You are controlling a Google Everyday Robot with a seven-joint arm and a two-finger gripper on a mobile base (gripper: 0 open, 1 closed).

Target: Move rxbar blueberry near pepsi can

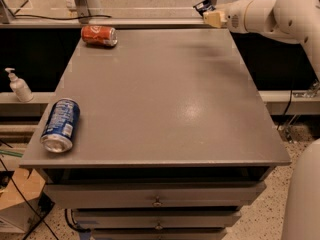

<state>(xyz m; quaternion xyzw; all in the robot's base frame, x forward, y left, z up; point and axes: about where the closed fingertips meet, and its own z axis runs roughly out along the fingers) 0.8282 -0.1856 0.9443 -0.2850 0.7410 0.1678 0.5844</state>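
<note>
Holding rxbar blueberry (pixel 203 6) pinched in the gripper (pixel 207 12) above the far-right corner of the table (pixel 165 99) — lifted, probably to clear the top for carrying. pepsi can (pixel 60 125) lies on its side at the table's front-left corner — diagonally opposite, so a long haul

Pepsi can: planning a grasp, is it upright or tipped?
Tipped: pepsi can lies on its side, front left; claw holds rxbar blueberry at far-right corner.
</note>
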